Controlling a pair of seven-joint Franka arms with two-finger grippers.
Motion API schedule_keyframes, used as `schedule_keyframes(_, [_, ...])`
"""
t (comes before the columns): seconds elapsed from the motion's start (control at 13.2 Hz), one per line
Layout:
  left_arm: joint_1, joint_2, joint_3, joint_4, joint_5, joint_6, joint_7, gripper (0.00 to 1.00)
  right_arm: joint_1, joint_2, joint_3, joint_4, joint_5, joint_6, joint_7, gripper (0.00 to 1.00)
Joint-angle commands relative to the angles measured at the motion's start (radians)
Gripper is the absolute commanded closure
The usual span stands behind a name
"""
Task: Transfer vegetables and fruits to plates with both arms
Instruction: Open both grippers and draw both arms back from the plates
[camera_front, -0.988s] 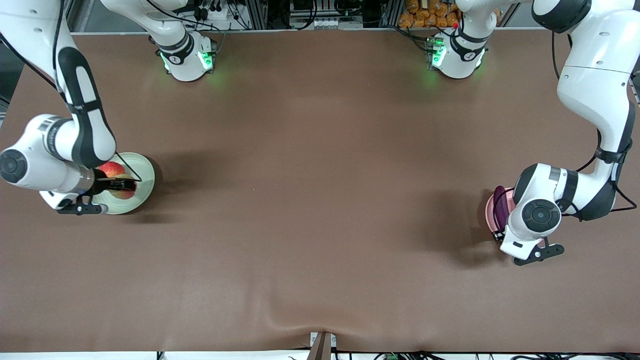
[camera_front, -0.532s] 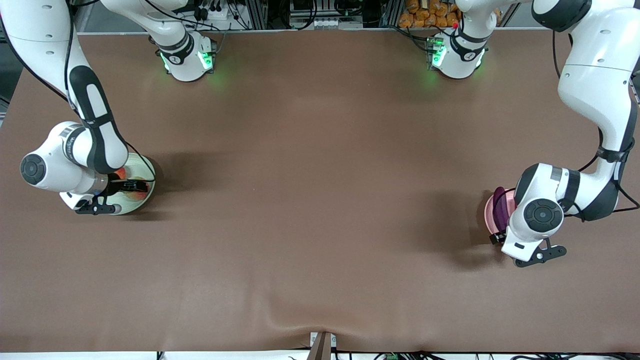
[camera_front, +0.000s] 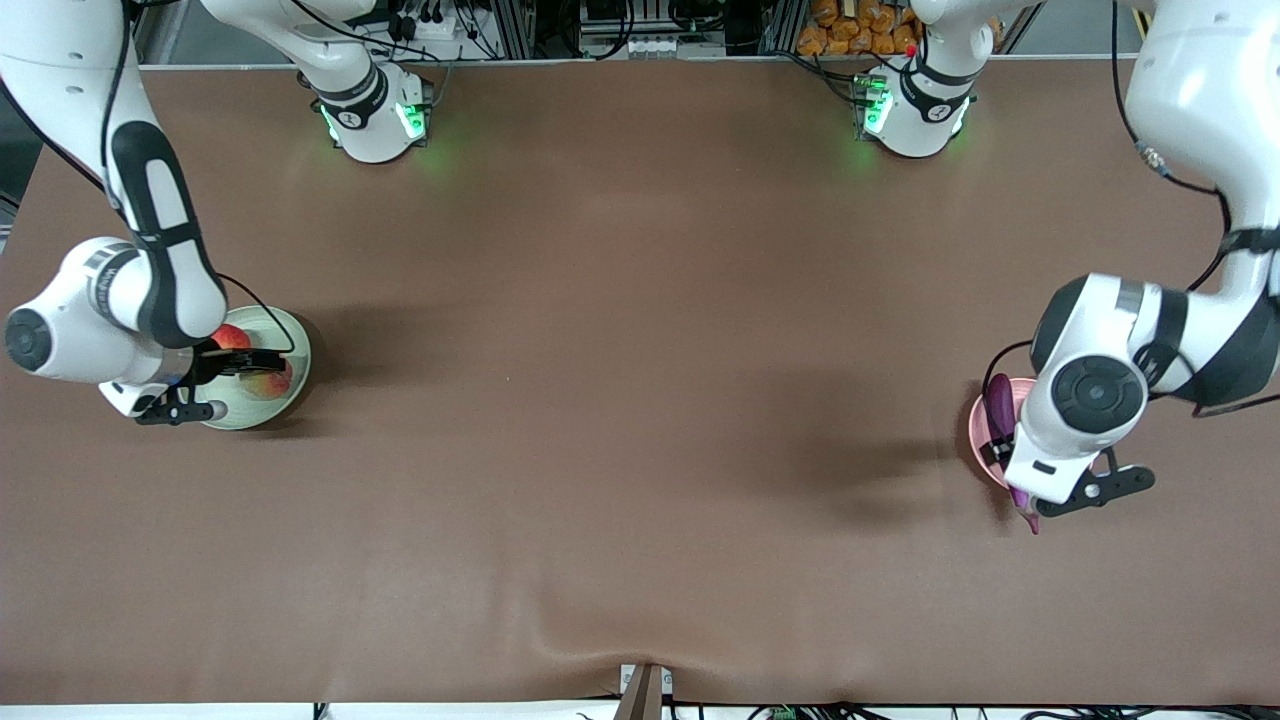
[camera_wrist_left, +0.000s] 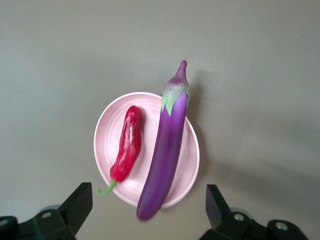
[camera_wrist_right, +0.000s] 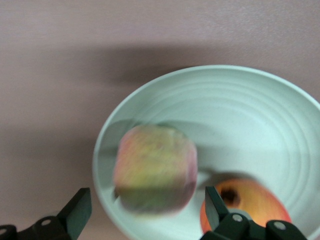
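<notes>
Since a second ago my left arm has risen clear of the pink plate (camera_front: 978, 430), so more of the eggplant (camera_front: 1000, 415) shows and its stem tip now pokes out past the rim on the side nearer the front camera. My right arm has shifted slightly over the green plate (camera_front: 295, 385).

Left gripper (camera_wrist_left: 150, 212): fingers spread wide, holding nothing, hovering over the pink plate at the left arm's end of the table. In the left wrist view the eggplant (camera_wrist_left: 165, 150) lies across the plate with both ends overhanging the rim; the chili pepper (camera_wrist_left: 126, 145) lies just beside it, roughly parallel, fully on the plate apart from its green stem.

Right gripper (camera_wrist_right: 147, 210): fingers apart, nothing clamped, over the green plate (camera_wrist_right: 240, 110) at the right arm's end. The peach (camera_wrist_right: 155, 170) sits directly between and below my fingers, blurred, apparently just let go; the red fruit (camera_wrist_right: 247, 202) lies on the plate touching or just beside it.

Judgement: all four items sit on plates. The relation that matters is vertical: each item lies straight below its open gripper, so the next move should be straight up, with no sideways sweep along the eggplant's long axis.
</notes>
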Motion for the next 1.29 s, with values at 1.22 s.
schedule_keyframes(1.22, [-0.285,-0.597,0.394,-0.142,-0.533,-0.254,0.640,0.00,0.020,-0.149,0.152,0.863,-0.104,-0.889,0.356,0.00])
